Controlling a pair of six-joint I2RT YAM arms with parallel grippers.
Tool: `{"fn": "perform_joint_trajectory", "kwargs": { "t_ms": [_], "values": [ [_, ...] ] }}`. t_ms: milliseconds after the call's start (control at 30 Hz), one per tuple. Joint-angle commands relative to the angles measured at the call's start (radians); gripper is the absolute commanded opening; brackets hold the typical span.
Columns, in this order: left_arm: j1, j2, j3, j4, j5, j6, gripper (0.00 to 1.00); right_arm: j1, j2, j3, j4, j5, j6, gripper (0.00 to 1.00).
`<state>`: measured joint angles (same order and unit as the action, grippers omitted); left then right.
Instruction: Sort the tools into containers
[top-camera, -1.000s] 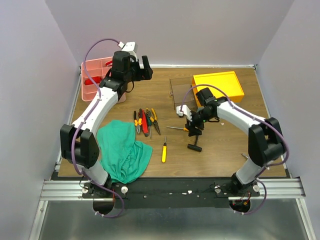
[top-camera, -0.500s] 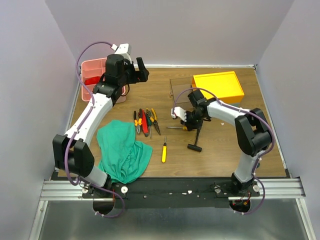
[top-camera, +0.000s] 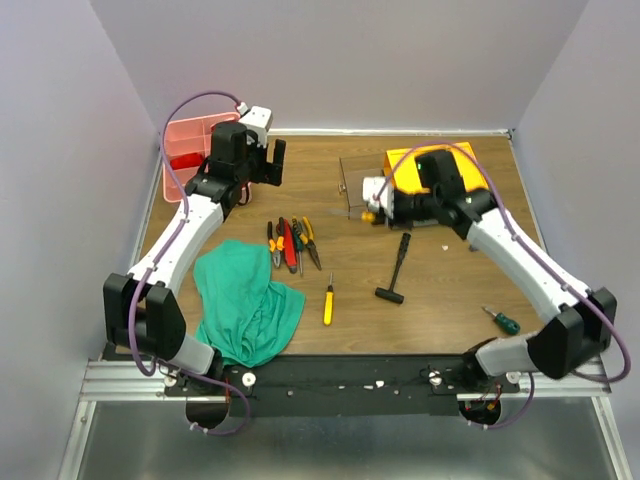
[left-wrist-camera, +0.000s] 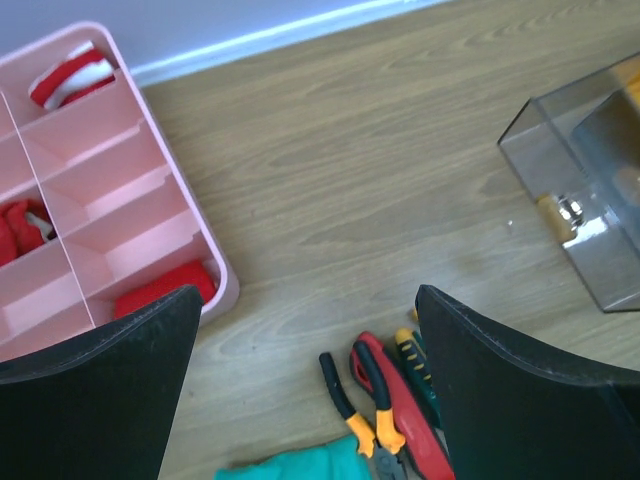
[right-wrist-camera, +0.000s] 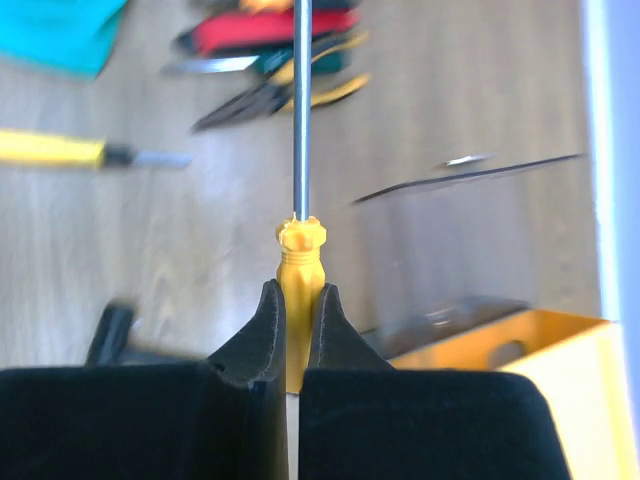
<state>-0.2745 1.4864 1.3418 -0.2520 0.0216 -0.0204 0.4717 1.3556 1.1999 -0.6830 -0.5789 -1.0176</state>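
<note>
Right wrist view shows the right claw (right-wrist-camera: 297, 300) clamped shut on the yellow handle of a screwdriver (right-wrist-camera: 301, 250), whose steel shaft runs straight up the middle of the frame from between the fingers. The step in hand looks like carrying this tool to the toolbox (top-camera: 445, 170). To do it well, I judge the grip should stay firm until the shaft is over the box's smoky clear half (right-wrist-camera: 470, 250). The tip should then go down inside the wall before the fingers part, so it neither catches the rim nor rolls off. That clear half sits just right of the shaft at mid-frame, with the yellow half at lower right, so the box is near but not yet under the tool. In the top view the left claw (top-camera: 262, 160) hangs wide open and empty at upper left. It is between the pink tray (top-camera: 185, 140) and the row of pliers (top-camera: 290, 240).
</note>
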Motion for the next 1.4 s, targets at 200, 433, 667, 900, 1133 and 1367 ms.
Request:
{"fn": "perform_joint_trajectory", "kwargs": {
  "t_ms": [200, 433, 667, 900, 1133, 1367],
  "values": [
    [0.021, -0.144, -0.18, 0.066, 0.006, -0.183, 0.99, -0.011, 0.422, 0.504, 0.125, 0.218, 0.436, 0.01],
    [0.092, -0.156, -0.185, 0.056, 0.078, -0.149, 0.99, -0.1, 0.502, 0.53, 0.12, 0.248, 0.416, 0.01],
    [0.158, -0.16, -0.174, 0.037, 0.098, -0.147, 0.99, -0.137, 0.505, 0.523, 0.065, 0.268, 0.404, 0.29],
    [0.161, -0.14, -0.19, 0.068, 0.17, -0.185, 0.99, -0.145, 0.309, 0.454, 0.055, 0.214, 0.432, 0.73],
    [0.167, -0.153, -0.234, 0.103, 0.166, -0.173, 0.99, -0.456, 0.253, 0.349, 0.073, 0.272, 0.667, 0.75],
    [0.169, -0.097, -0.219, 0.076, 0.063, -0.182, 0.99, -0.786, 0.289, 0.218, 0.088, 0.442, 0.942, 0.75]
  ]
}}
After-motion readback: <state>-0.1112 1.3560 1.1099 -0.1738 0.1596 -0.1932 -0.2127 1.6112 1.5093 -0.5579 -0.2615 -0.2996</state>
